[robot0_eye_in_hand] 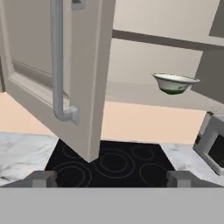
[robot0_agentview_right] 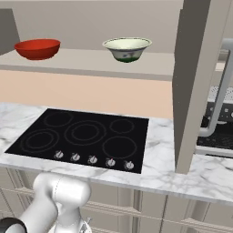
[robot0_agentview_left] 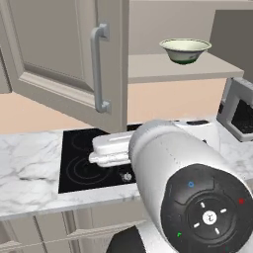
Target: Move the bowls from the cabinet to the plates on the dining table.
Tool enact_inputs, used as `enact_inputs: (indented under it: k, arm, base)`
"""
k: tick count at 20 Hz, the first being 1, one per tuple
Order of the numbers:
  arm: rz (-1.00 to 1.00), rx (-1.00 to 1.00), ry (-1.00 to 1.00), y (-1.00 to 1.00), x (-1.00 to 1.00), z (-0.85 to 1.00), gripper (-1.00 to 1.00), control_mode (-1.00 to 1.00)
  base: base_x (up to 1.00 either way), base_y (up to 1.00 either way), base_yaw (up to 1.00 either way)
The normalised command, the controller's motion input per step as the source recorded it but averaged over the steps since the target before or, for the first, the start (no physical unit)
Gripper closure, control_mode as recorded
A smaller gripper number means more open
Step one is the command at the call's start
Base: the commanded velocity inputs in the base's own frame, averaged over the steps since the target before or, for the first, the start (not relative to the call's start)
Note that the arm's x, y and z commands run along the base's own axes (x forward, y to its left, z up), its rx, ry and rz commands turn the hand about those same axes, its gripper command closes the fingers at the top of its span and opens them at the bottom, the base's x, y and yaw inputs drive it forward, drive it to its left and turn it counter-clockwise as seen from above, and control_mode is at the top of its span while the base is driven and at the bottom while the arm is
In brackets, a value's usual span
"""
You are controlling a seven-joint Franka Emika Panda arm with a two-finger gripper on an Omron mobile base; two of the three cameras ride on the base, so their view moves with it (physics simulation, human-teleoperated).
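The cabinet stands open, with its left door (robot0_agentview_left: 59, 54) swung out toward me and its right door (robot0_agentview_right: 195, 82) edge-on. On the plain shelf (robot0_agentview_right: 91, 61) the red bowl (robot0_agentview_right: 37, 48) sits at the left. The cream-green bowl (robot0_agentview_right: 127, 48) sits further right, upright (robot0_agentview_left: 185, 50) (robot0_eye_in_hand: 175, 83). My gripper (robot0_eye_in_hand: 111, 179) is open with nothing between its fingertips (robot0_eye_in_hand: 43, 178). It hangs in front of the counter, below and well short of the shelf, beside the left door's edge. The plates and the dining table are out of view.
A black cooktop (robot0_agentview_right: 86, 136) is set in the marble counter (robot0_agentview_right: 164, 154) under the shelf. The left door's bar handle (robot0_eye_in_hand: 57, 61) hangs close at my upper left. A grey appliance (robot0_agentview_left: 239, 111) stands on the counter at the right.
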Motion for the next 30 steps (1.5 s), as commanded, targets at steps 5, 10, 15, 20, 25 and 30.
enact_inputs:
  k: [5, 10, 15, 20, 25, 30]
  arm:
    - [0.11, 0.03, 0.21, -0.79, -0.44, -0.69, -1.00, -1.00]
    - [0.12, 0.04, 0.19, -0.75, -0.56, -0.64, -1.00, -1.00]
    - [0.11, 0.15, 0.18, -0.67, -0.18, -0.23, -1.00, -1.00]
    - [0.08, 0.15, 0.18, -0.60, 0.23, -0.02, -1.00, -1.00]
    - [0.07, 0.13, 0.15, -0.49, 0.59, 0.00, -1.00, -1.00]
    - [0.06, 0.10, 0.09, -0.25, 0.80, 0.00, -1.00, -1.00]
  base:
    - [0.00, 0.00, 0.00]
    - [0.00, 0.00, 0.00]
    - [0.00, 0.00, 0.00]
    - [0.00, 0.00, 0.00]
    - [0.00, 0.00, 0.00]
    - [0.00, 0.00, 0.00]
